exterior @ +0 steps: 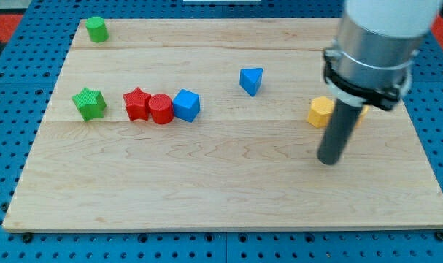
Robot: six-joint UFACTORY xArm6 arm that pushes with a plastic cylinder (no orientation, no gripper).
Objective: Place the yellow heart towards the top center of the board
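A yellow block (320, 111) lies at the board's right side, partly hidden behind my rod. A smaller bit of yellow (361, 115) shows on the rod's other side. I cannot make out which of them is the heart. My tip (328, 161) rests on the board just below and slightly right of the yellow block. The rod's shaft crosses in front of the yellow, so I cannot tell whether it touches.
A blue triangle (251, 80) lies left of the rod, above centre. A blue cube (186, 104), red cylinder (161, 109) and red star (136, 104) sit together in a row at left, with a green star (88, 103) beyond. A green block (96, 29) is at the top left corner.
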